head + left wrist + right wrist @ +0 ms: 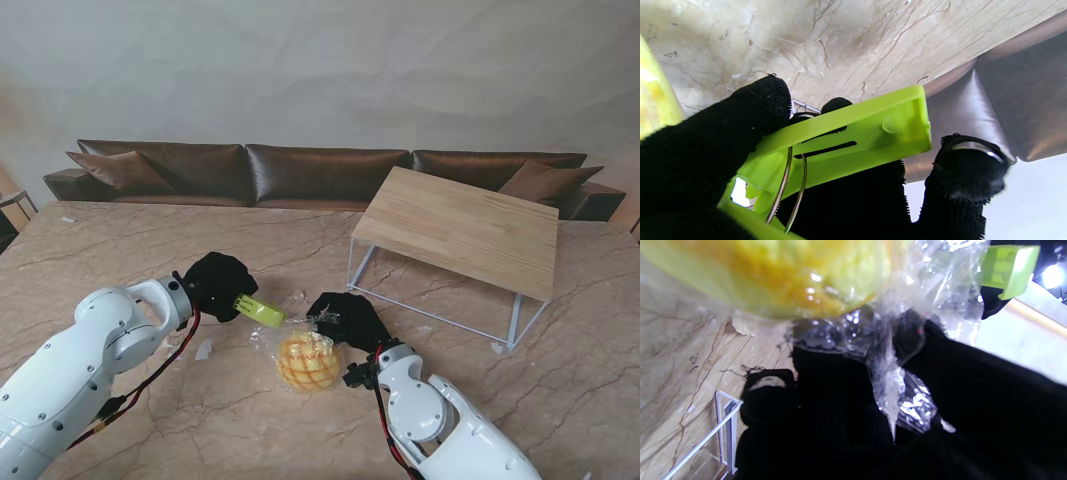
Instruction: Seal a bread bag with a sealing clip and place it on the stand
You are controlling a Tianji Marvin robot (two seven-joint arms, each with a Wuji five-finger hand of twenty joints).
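Observation:
A clear plastic bread bag (300, 355) with a round yellow bun inside hangs over the marble table in front of me. My right hand (352, 320), in a black glove, is shut on the bag's gathered neck (897, 386). My left hand (215, 285), also gloved, is shut on a lime-green sealing clip (259, 310), which points toward the bag's neck and nearly touches it. The left wrist view shows the clip (846, 140) pinched between thumb and fingers, with its wire spring visible. The right wrist view shows the clip's tip (1008, 270) just beyond the bag's plastic.
The stand (460, 230), a low wooden top on white wire legs, sits at the far right of the table. A brown leather sofa (300, 172) runs along the table's far edge. A small scrap (203, 349) lies on the marble near my left forearm.

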